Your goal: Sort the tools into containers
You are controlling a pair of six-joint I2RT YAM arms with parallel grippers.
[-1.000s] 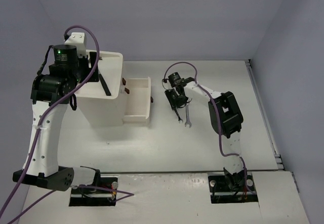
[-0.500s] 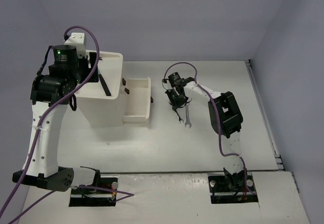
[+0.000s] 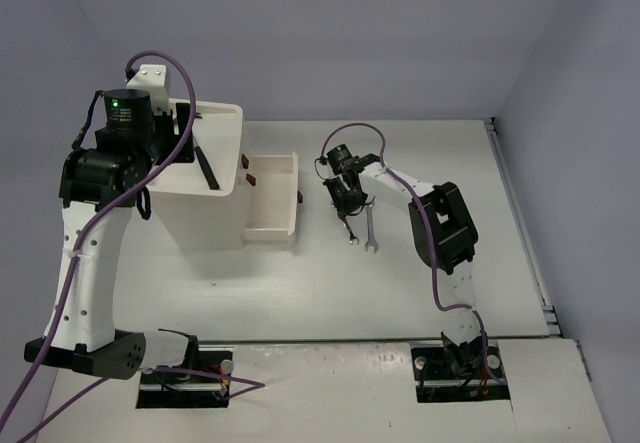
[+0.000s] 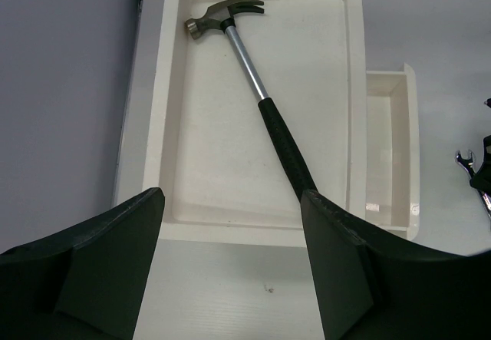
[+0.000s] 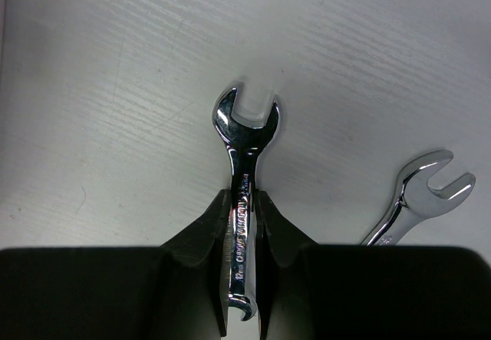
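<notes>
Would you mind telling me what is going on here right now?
Two robot arms are sorting tools into a white drawer cabinet. The right gripper is shut on a small silver wrench at the table, with a second wrench lying beside it. The left gripper hovers open above the cabinet's top tray, where a hammer lies. One drawer stands pulled out.

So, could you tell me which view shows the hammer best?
Left wrist: the hammer lies nearly whole in the top tray. Top external shows it small and far off; right wrist shows none of it.
</notes>
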